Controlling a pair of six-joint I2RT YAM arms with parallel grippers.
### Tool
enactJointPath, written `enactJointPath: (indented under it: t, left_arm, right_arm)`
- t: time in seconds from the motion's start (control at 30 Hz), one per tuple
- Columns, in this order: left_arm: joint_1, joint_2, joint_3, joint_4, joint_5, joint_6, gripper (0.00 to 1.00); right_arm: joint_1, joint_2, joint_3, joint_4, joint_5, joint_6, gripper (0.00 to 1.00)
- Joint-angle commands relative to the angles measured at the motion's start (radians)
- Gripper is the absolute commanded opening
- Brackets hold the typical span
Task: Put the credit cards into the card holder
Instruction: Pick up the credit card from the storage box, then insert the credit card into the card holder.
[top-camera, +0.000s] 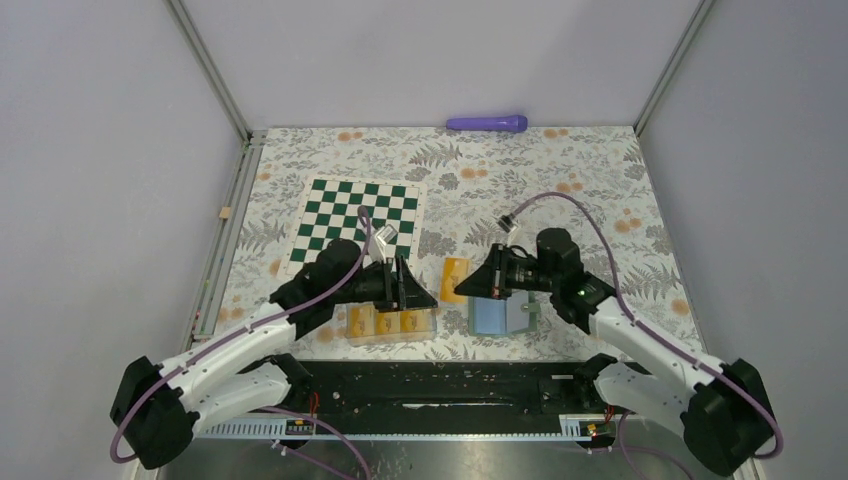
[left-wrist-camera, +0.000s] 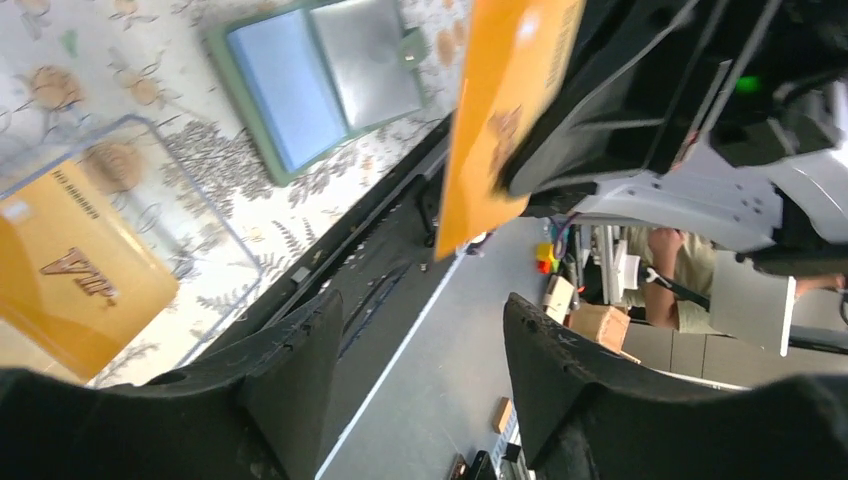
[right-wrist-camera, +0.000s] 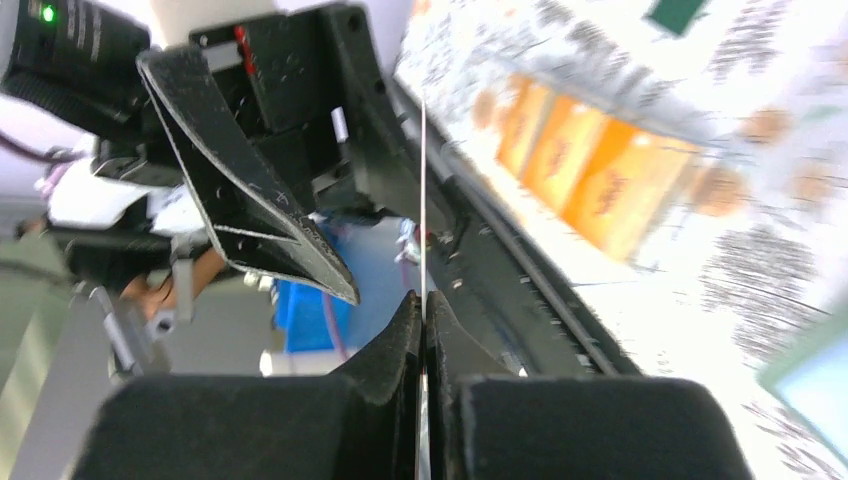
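My right gripper (top-camera: 478, 283) is shut on an orange-yellow credit card (top-camera: 455, 278) and holds it above the table, left of the card holder. In the right wrist view the card (right-wrist-camera: 423, 190) shows edge-on between the closed jaws of that gripper (right-wrist-camera: 423, 302). The sage-green card holder (top-camera: 500, 316) lies open, light blue inside up; it also shows in the left wrist view (left-wrist-camera: 315, 85). My left gripper (top-camera: 418, 290) is open and empty (left-wrist-camera: 422, 312), high above the clear box, facing the held card (left-wrist-camera: 505, 110).
A clear plastic box (top-camera: 390, 322) with more orange cards (left-wrist-camera: 80, 270) stands under the left gripper, near the table's front edge. A green chessboard mat (top-camera: 360, 212) lies behind it. A purple cylinder (top-camera: 487, 123) lies at the far edge.
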Motion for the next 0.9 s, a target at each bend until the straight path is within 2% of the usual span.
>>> enactJointPath:
  t: [0.0,0.2,0.33,0.6,0.7,0.87]
  left_arm:
    - [-0.007,0.109,0.059,-0.02,-0.044,0.04,0.6]
    - [-0.057,0.296,0.153,-0.02,-0.091,0.066,0.6]
    - [-0.093,0.41,0.231,-0.02,-0.119,0.077,0.59]
    - [-0.138,0.604,0.335,-0.05,-0.212,0.077,0.56]
    - [-0.151,0.661,0.354,-0.047,-0.232,0.073,0.55]
    - [-0.173,0.734,0.376,-0.041,-0.233,0.074,0.5]
  right_arm:
    - [-0.141,-0.123,-0.075,-0.204,0.123,-0.105,0.0]
    - [-0.297,-0.18,-0.152,-0.399,0.203,-0.2,0.0]
    - [-0.322,-0.149,-0.153,-0.456,0.266,-0.243,0.0]
    - [-0.333,-0.127,-0.11,-0.606,0.493,-0.315,0.0]
    - [-0.334,-0.106,-0.116,-0.597,0.489,-0.329,0.0]
    - [-0.335,-0.058,-0.139,-0.523,0.396,-0.323,0.0]
